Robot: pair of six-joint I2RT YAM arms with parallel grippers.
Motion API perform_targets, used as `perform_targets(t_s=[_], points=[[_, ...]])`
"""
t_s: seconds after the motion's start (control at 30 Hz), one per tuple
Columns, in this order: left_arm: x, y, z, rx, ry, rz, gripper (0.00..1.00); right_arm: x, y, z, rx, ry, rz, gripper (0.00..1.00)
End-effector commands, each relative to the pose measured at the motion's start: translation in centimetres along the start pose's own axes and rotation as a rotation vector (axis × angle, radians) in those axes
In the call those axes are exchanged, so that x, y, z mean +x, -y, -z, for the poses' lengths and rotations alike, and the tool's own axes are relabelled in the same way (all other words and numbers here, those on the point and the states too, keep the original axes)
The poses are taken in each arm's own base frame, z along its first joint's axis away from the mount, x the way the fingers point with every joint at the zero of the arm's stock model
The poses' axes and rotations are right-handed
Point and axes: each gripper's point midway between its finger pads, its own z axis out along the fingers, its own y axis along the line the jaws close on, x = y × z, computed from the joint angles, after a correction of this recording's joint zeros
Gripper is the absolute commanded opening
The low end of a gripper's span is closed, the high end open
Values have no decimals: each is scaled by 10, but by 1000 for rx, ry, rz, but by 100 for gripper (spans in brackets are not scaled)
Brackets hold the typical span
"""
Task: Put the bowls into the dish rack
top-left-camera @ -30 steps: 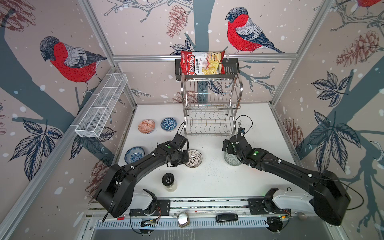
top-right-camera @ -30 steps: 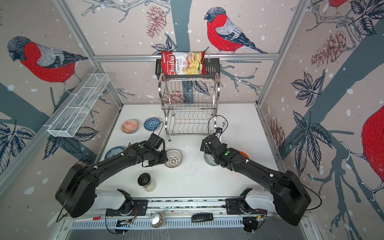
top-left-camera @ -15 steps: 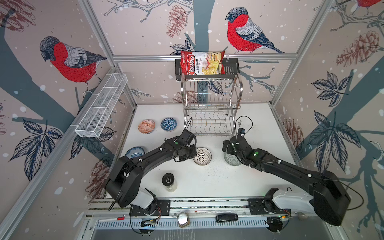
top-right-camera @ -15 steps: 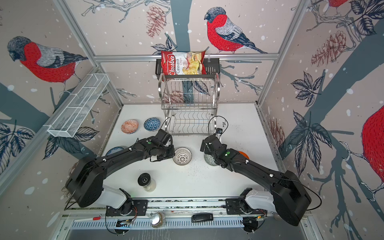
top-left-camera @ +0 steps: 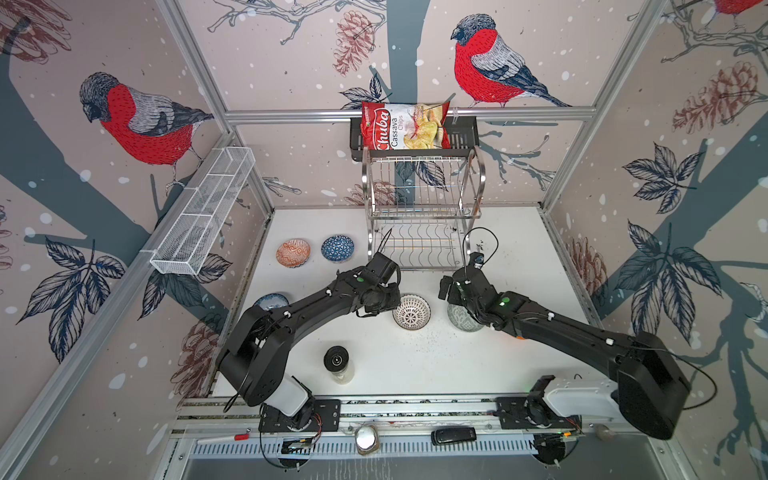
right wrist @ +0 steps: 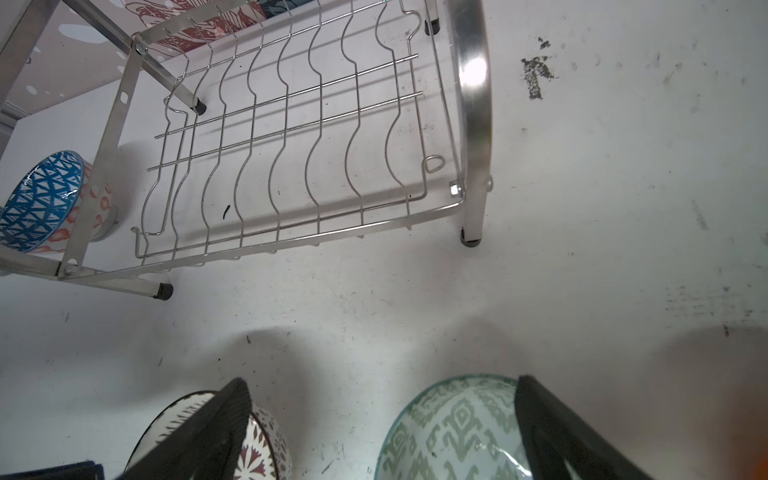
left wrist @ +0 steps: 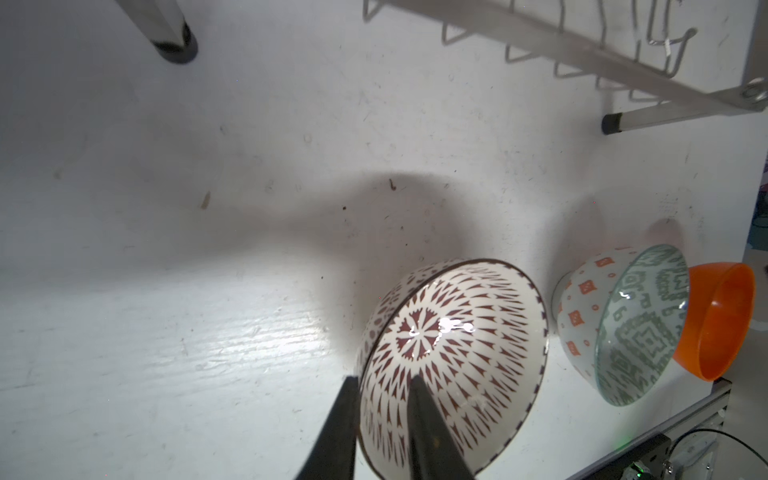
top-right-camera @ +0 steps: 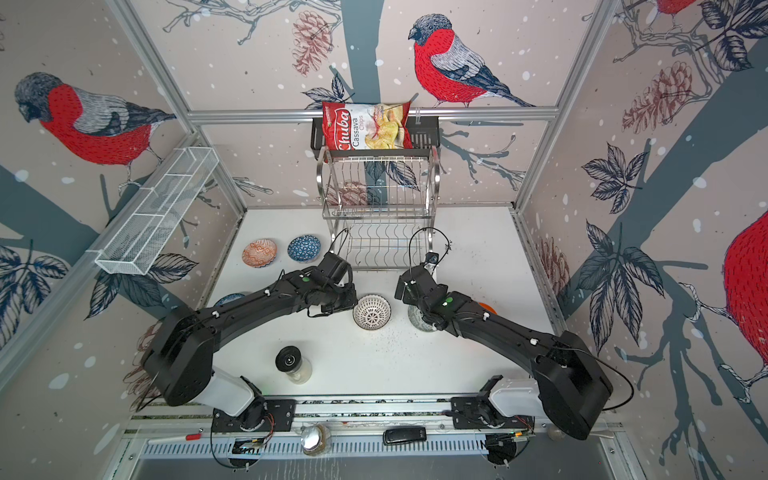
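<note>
Your left end effector (left wrist: pixel 384 380) pinches the white bowl (left wrist: pixel 457 353) by its rim, in front of the dish rack (right wrist: pixel 473 124). This thin grip could slip, or the bowl could swing into the rack wires. The right end effector (right wrist: pixel 382 384) hangs spread over the grey-green bowl (right wrist: pixel 453 428).

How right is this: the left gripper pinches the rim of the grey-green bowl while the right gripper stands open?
Wrong bowl. The left wrist view shows the left gripper pinching the rim of the white bowl; the grey-green bowl stands beside it. The right gripper does stand open.
</note>
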Motion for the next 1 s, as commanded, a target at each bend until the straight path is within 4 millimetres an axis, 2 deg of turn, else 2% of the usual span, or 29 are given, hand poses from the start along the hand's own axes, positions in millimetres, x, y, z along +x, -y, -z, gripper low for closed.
perform_targets(t_s=[0.0, 0.13, 0.3, 0.4, 0.57, 0.77, 0.83, 0.97], points=[[-11, -12, 12, -50, 31, 15, 31, 1, 1, 2, 44, 3, -2, 100], [-29, -30, 35, -37, 82, 81, 47, 0, -15, 10, 11, 10, 2, 100], [-47, -55, 71, -85, 192, 114, 77, 5, -45, 16, -42, -27, 39, 100], [-51, -68, 85, -105, 239, 129, 95, 19, -66, 15, -80, -70, 83, 100], [-44, -83, 95, -96, 289, 171, 97, 45, -101, 11, -113, -127, 183, 98], [-31, -110, 102, -141, 349, 250, 97, 82, -131, 3, -138, -227, 297, 93], [-28, -120, 105, -185, 358, 267, 97, 90, -139, 0, -146, -249, 322, 91], [-24, -123, 105, -192, 360, 259, 97, 108, -147, -12, -149, -310, 342, 86]])
